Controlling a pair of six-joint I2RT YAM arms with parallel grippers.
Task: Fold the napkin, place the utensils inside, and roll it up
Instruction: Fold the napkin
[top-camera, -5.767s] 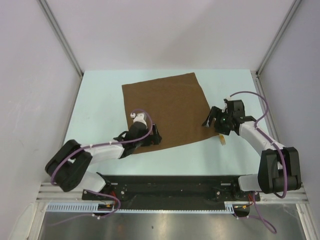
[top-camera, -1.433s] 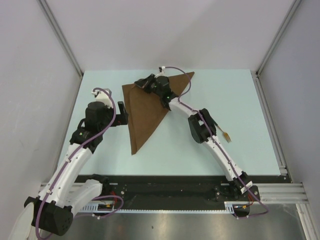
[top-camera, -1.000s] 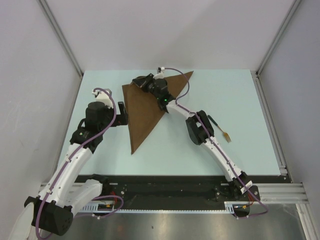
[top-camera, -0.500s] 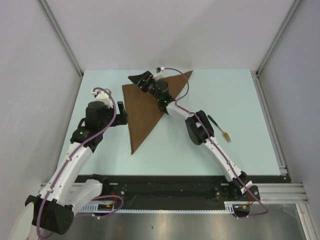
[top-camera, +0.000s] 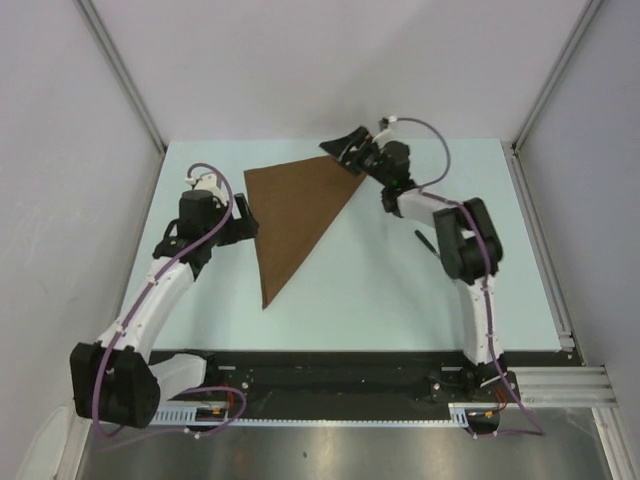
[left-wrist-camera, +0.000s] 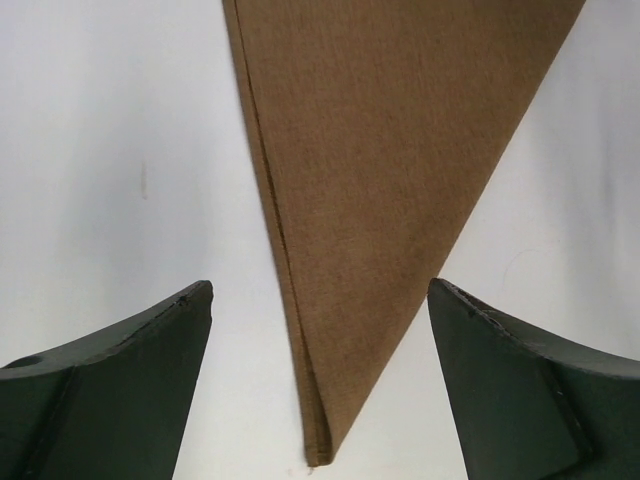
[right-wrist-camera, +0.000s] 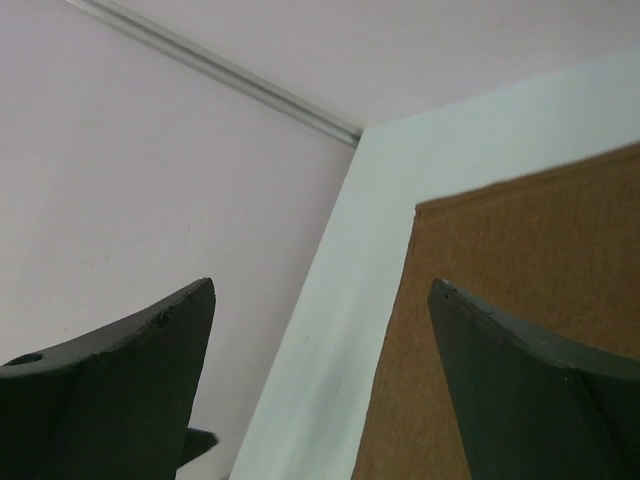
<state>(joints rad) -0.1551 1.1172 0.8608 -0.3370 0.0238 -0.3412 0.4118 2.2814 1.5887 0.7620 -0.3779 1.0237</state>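
Brown napkin (top-camera: 292, 210) just beside left hand (top-camera: 242, 226)

Lit brightly and evenly, apparently from overhead, soft and diffuse throughout. Only faint, short shadows beneath the arms (top-camera: 160, 290) on the pale table (top-camera: 350, 290). Slightly washed out on the white walls (top-camera: 60, 150) in the top view, with a dull streaky sheen on the metal sheet (top-camera: 330, 450) along the bottom. Sharp on the weave of the napkin (left-wrist-camera: 380, 180) in the left wrist view, softer on the dark fingers (left-wrist-camera: 110, 390) nearest the lens. Flat and low in contrast in the right wrist view.
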